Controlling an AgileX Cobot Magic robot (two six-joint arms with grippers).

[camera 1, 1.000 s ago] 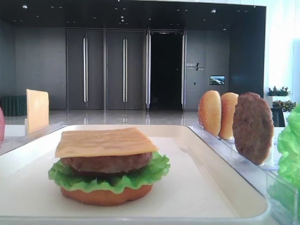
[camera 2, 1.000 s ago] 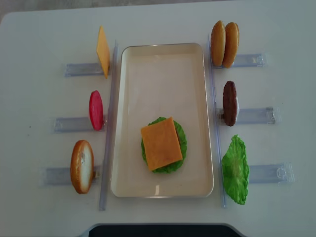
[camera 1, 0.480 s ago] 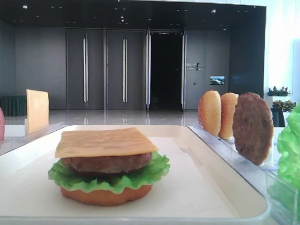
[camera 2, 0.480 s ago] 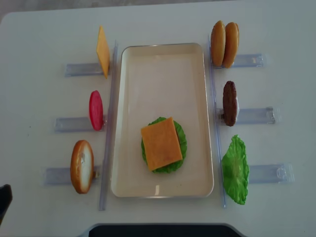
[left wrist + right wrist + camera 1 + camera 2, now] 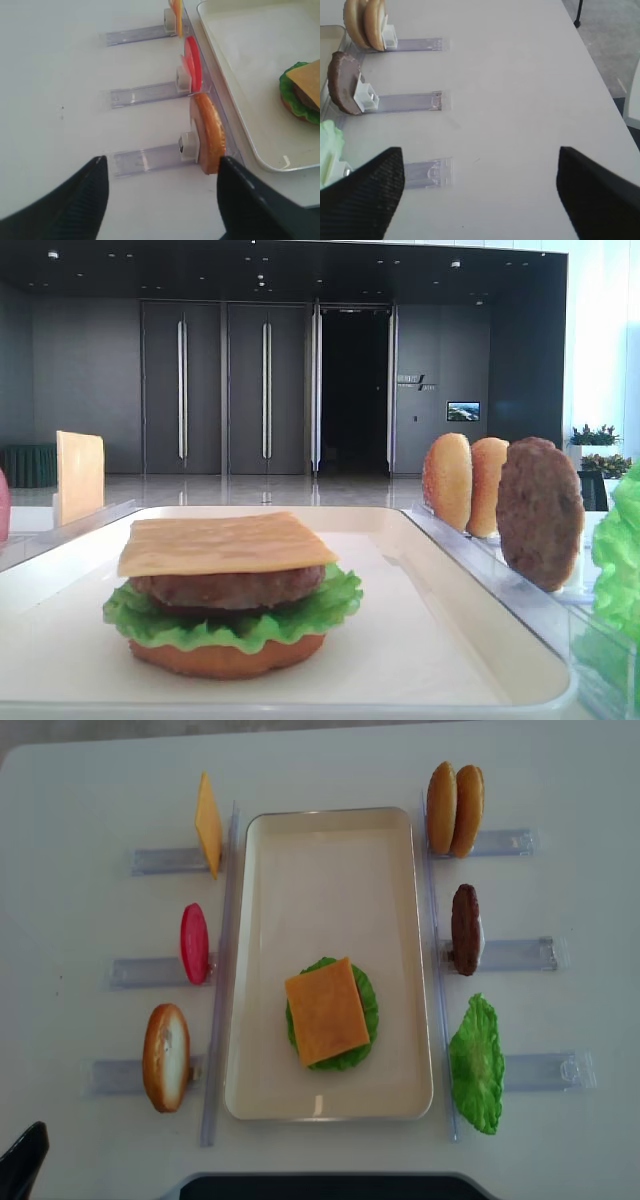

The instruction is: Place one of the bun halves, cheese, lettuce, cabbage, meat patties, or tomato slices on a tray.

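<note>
On my screens, the cream-white tray (image 5: 330,830) sits at the middle of the white table (image 5: 80,780), and on its near half rests a stack: a bun half (image 5: 225,657) at the bottom, then lettuce (image 5: 235,622), a meat patty (image 5: 228,588) and, on top, a square slice of cheese (image 5: 326,1011) lying flat and slightly turned. To the left of the tray, three clear plastic holders (image 5: 160,860) each carry one piece standing on edge: a second cheese slice (image 5: 208,823) beside the tray's far corner, a red tomato slice (image 5: 194,943) beside its middle, and another bun half (image 5: 166,1056) beside its near corner. To the right of the tray, two more bun halves (image 5: 455,808) stand pressed together by the far corner, a dark meat patty (image 5: 465,929) stands by the middle, and a green lettuce leaf (image 5: 477,1064) stands by the near corner. My left gripper (image 5: 162,200) hovers well above the table left of the tray, its dark fingers (image 5: 75,200) spread wide with nothing between them, still well away from the bun half at the near left corner; only a tip of it shows in the overhead view. My right gripper (image 5: 480,195) hangs above the bare table right of the tray, its fingers (image 5: 362,195) also spread wide and gripping nothing, near the holder of the lettuce leaf.
</note>
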